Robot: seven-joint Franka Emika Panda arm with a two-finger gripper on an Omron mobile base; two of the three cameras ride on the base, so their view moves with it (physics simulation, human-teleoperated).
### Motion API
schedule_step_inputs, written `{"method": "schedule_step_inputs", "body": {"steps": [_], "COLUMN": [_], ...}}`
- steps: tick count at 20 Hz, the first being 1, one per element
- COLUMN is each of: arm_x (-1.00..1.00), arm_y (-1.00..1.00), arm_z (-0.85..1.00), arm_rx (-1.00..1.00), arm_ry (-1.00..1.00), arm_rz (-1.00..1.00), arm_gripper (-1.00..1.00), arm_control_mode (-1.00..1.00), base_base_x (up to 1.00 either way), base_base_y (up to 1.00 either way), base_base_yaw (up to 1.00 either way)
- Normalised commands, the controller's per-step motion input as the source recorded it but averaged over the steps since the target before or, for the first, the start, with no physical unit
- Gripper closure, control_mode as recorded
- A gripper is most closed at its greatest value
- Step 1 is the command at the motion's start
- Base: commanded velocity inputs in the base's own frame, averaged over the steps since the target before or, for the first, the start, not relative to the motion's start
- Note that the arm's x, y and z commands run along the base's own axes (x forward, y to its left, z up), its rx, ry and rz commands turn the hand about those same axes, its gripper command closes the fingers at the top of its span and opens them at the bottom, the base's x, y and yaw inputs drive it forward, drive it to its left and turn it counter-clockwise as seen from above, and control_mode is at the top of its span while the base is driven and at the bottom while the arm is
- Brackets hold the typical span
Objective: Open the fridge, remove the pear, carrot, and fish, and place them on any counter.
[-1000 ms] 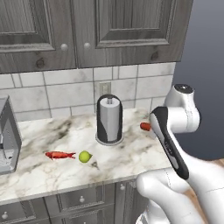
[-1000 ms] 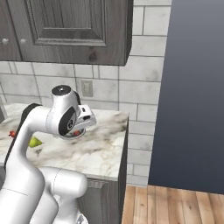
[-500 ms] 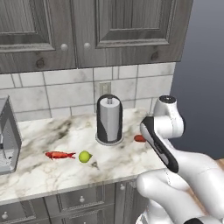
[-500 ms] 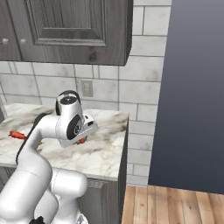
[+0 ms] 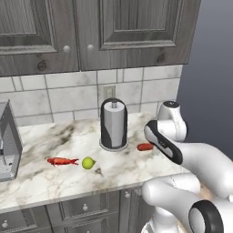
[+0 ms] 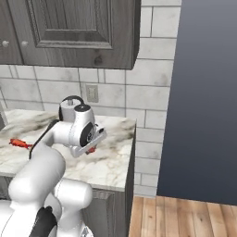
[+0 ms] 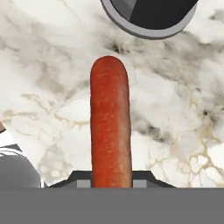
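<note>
1. The arm swung down from its raised pose toward the counter (image 5: 54, 182).
2. The carrot (image 5: 145, 147), clamped in the gripper (image 7: 111, 181), dropped from mid-air beside the paper towel holder (image 5: 113, 124) to just above or on the marble.
3. The hand tilted lower in the right base view.

fish (image 5: 62, 161) and pear (image 5: 88, 163) side by side on the counter (image 5: 54, 182), fish to the left, paper towel holder (image 5: 113, 124) behind and right of the pear, carrot (image 5: 144, 147) just right of the holder's base, near the counter's right end
</note>
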Motion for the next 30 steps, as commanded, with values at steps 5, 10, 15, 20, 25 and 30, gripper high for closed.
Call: {"method": "schedule_step_inputs", "body": {"steps": [5,10,15,20,25,30], "arm_x": [0.31,0.28,0.24,0.31,0.16,0.00], "arm_y": [-0.06,0.00,0.00,0.00,0.00,0.01], "arm_z": [-0.17,-0.38,-0.36,-0.41,-0.40,-0.41], "arm_rx": [0.00,0.00,0.00,0.00,0.00,0.00], "arm_ry": [0.05,0.04,0.02,0.00,0.00,0.00], "arm_rz": [0.13,0.06,0.01,0.02,0.01,0.00], "arm_gripper": [1.00,1.00,1.00,1.00,1.00,-1.00], "arm_control_mode": [-1.00,-1.00,-1.00,-1.00,-1.00,-1.00], "base_base_x": [0.00,0.00,0.00,0.00,0.00,0.00], "base_base_y": [0.00,0.00,0.00,0.00,0.00,0.00], "base_base_yaw": [0.00,0.00,0.00,0.00,0.00,0.00]}}
